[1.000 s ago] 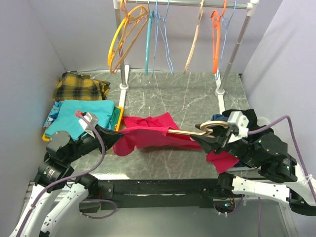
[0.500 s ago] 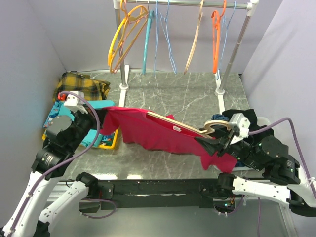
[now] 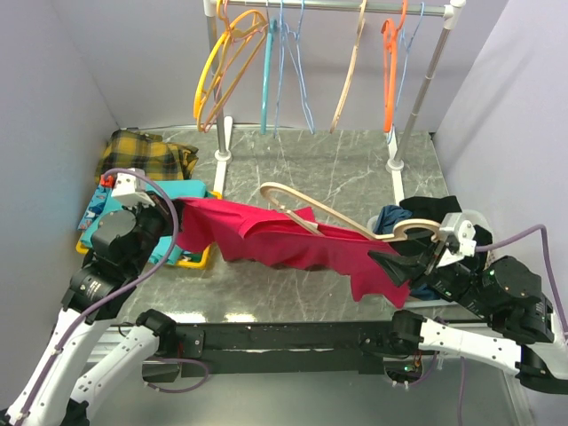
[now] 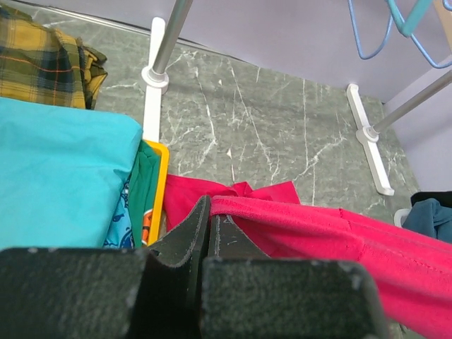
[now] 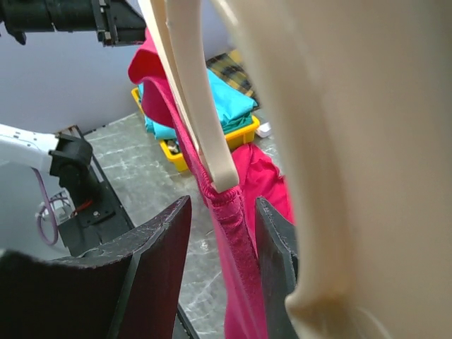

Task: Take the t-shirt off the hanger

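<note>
The red t-shirt (image 3: 293, 244) hangs stretched in the air between both arms. My left gripper (image 3: 182, 206) is shut on its edge, and the left wrist view shows the fingers (image 4: 210, 201) pinching the red hem (image 4: 318, 233). The cream wooden hanger (image 3: 293, 197) rises bare at its left end, with its hook end at my right gripper (image 3: 395, 260), which holds it. In the right wrist view the fingertips (image 5: 222, 205) stand apart around the hanger's end (image 5: 205, 127). A band of the shirt (image 5: 240, 282) is still caught there.
A yellow bin (image 3: 197, 259) with folded teal clothes (image 3: 151, 200) sits at the left, a plaid garment (image 3: 142, 155) behind it. The clothes rack with several empty hangers (image 3: 266, 71) stands at the back on white feet (image 3: 395, 160). Dark clothes (image 3: 390, 216) lie at the right.
My left gripper pulled the shirt back to the left. The right arm drew the hanger to the right. The hanger's left arm has come bare.
</note>
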Motion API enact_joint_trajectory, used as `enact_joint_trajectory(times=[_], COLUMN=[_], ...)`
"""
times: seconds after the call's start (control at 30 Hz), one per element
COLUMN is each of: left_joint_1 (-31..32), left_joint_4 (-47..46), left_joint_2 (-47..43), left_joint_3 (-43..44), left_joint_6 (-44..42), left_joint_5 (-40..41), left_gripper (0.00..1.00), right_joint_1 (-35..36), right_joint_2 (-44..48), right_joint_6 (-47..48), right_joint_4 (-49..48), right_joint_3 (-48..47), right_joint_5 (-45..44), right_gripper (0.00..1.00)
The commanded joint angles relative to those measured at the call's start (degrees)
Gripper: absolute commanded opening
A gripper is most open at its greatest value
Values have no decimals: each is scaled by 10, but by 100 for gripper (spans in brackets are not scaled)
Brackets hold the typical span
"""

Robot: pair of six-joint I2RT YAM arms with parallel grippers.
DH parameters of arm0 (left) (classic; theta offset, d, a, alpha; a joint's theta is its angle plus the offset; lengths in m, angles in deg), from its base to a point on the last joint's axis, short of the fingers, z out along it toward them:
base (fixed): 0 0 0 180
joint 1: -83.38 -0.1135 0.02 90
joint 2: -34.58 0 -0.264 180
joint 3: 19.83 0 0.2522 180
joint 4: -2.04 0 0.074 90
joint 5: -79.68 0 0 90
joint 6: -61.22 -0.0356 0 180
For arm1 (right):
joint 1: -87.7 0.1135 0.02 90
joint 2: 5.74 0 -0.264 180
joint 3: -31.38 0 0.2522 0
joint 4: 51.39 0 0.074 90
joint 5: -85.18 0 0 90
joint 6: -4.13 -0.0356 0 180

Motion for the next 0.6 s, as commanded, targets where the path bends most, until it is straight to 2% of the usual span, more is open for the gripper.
enact_joint_trajectory(times=[0.0, 0.13, 0.27, 0.4, 0.5, 0.57], left_joint_1=[-7, -7, -7, -7, -7, -7], left_joint_4=[-21, -21, 7, 52, 76, 82], left_joint_2=[-9, -14, -22, -40, -62, -78], left_joint_3=[-13, -17, -5, 12, 23, 29], left_joint_6=[2, -14, -25, -41, -53, -61], left_joint_5=[-10, -35, -46, -43, -24, -15], left_gripper=[1, 1, 7, 42, 61, 70], right_joint_1=[3, 3, 3, 2, 3, 2], right_joint_2=[-42, -127, -187, -238, -267, -279], right_joint_6=[-3, -1, -1, -5, -11, -13], right_joint_4=[-17, 7, -42, -97, -123, -133], right_joint_3=[-33, -62, -43, -9, 5, 7], right_joint_5=[-28, -42, -12, 9, 25, 31], right_gripper=[0, 0, 0, 0, 0, 0])
